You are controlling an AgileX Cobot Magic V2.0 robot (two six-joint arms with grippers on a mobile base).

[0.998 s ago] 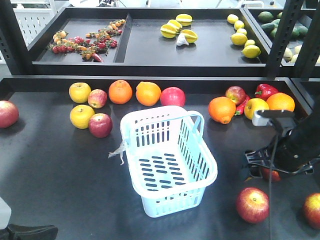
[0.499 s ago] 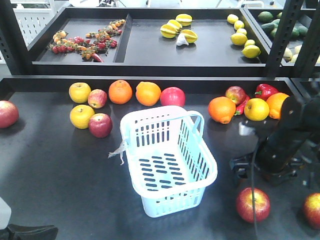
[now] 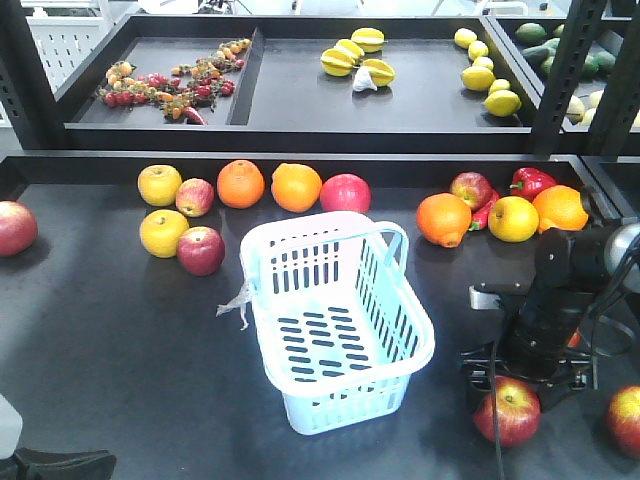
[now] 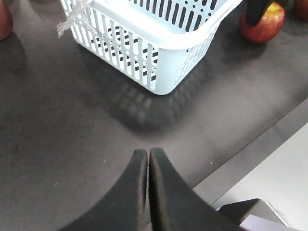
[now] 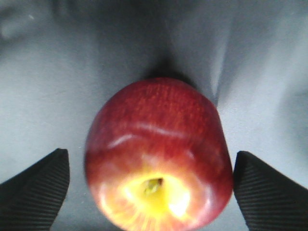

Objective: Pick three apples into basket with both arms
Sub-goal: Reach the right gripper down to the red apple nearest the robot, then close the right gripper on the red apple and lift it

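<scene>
Gripper [image 5: 149, 161] on right arm [image 3: 556, 292] hangs over apple [image 5: 155, 120], jaws spread either side.

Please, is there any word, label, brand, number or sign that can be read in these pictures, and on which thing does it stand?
None: no word, number, brand or sign can be read in any view.
The basket, its plastic scrap and the apple seen by the right wrist camera show no label or sticker.

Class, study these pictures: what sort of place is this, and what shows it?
Likely a mock grocery produce display: black tiered shelves hold loose oranges, lemons and apples, and a plastic shopping basket sits among them.
</scene>
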